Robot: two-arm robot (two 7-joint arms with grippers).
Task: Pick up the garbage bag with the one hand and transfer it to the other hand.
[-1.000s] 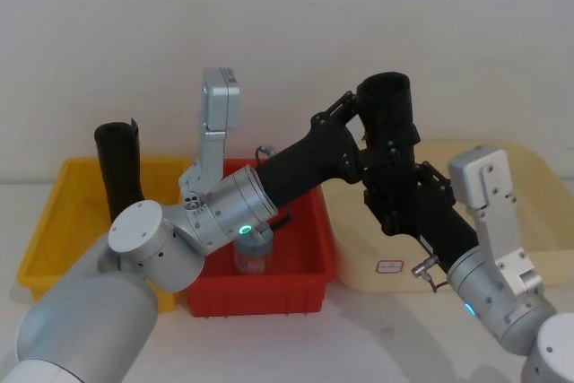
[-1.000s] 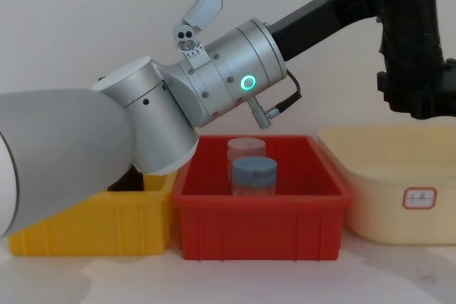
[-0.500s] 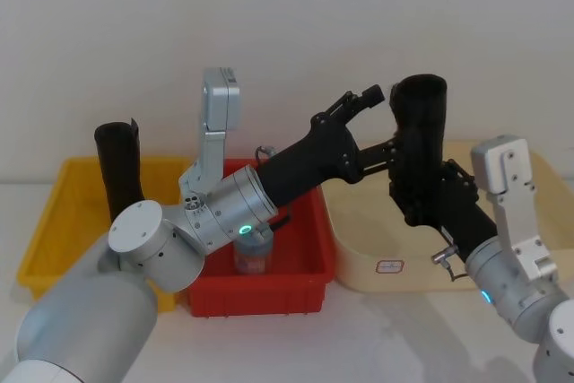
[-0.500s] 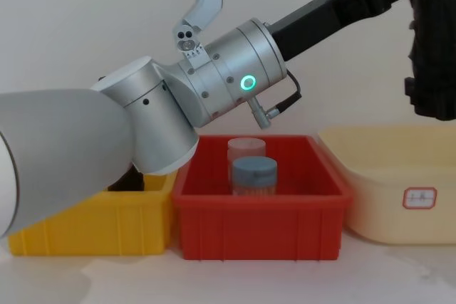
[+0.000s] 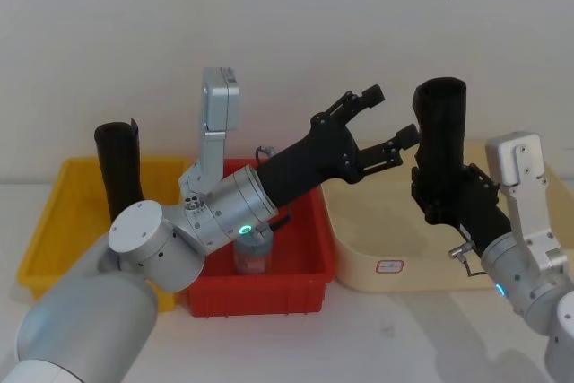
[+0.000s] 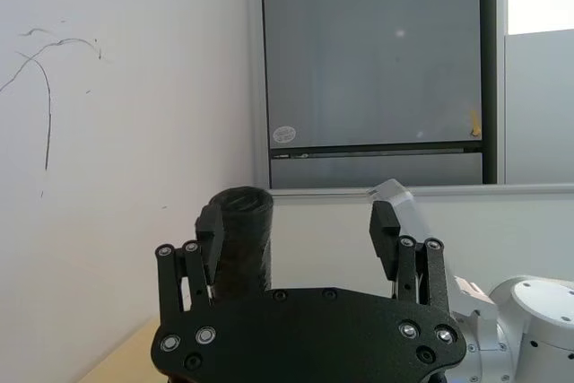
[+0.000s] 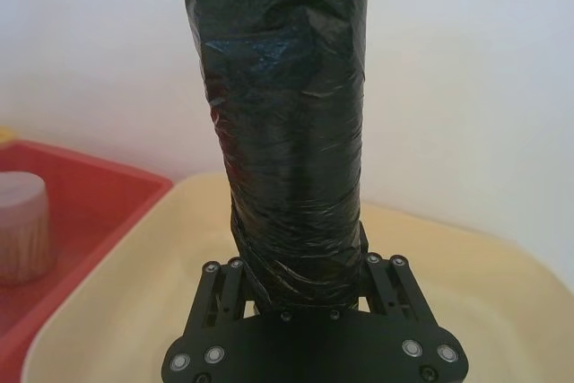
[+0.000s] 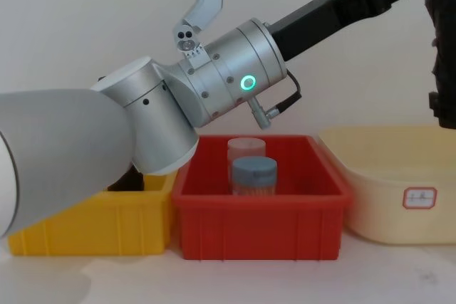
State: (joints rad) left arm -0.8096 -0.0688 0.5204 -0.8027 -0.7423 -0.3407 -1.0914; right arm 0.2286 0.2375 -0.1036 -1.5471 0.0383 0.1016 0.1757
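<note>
The garbage bag (image 5: 441,127), a matte black roll, stands upright in the air over the cream tub, with my right gripper (image 5: 441,196) shut on its lower end. In the right wrist view the garbage bag (image 7: 287,123) rises straight out of that gripper (image 7: 296,277). My left gripper (image 5: 391,115) is open just left of the roll and apart from it, with nothing between its fingers. In the left wrist view the left gripper (image 6: 296,241) stands open, with the roll (image 6: 242,232) behind one finger. A second black roll (image 5: 119,168) stands in the yellow bin.
A red bin (image 8: 260,208) in the middle holds a clear blue-lidded jar (image 8: 254,174) with another jar behind it. The yellow bin (image 8: 85,229) stands to its left and a cream tub (image 8: 388,197) to its right. My left arm's silver wrist (image 8: 231,80) hangs over the red bin.
A second ago both grippers were around the roll. The left gripper has let go and stands open, and the right gripper has carried the roll to the right, away from it.
</note>
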